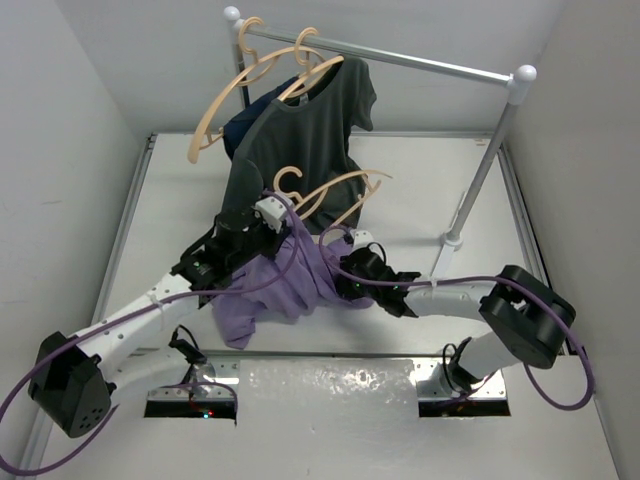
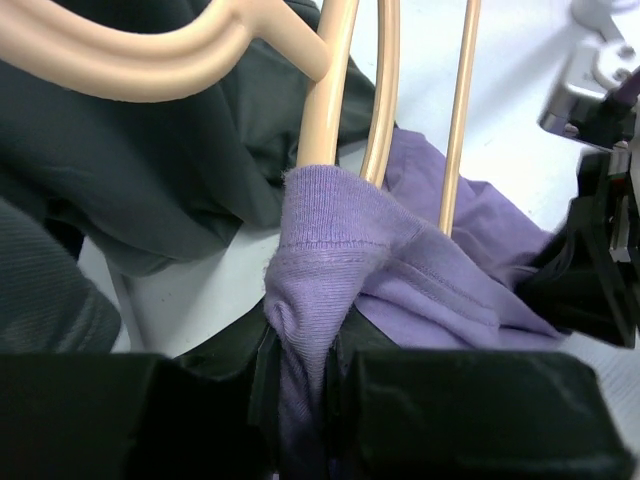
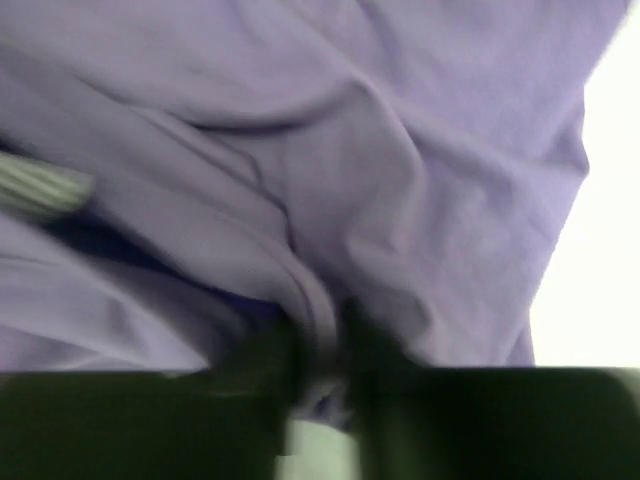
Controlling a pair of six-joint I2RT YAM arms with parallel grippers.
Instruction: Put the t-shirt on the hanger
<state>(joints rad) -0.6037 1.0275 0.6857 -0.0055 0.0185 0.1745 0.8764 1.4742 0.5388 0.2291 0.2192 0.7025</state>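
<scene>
Top external: three hangers, one lavender t-shirt, perhaps two dark garments.

White arm links, bulky black joint housings, looping purple cables, black left hand and black right hand.

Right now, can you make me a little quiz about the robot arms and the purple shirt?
1. True or false: the left gripper is pinching the collar of the t-shirt.
2. Pick one: what colour is the shirt hanging on the rail? A dark grey, B red, C yellow.
3. Which wooden thing is poking into the t-shirt's collar?

Key:
1. True.
2. A, the dark grey shirt.
3. The hanger.
</scene>
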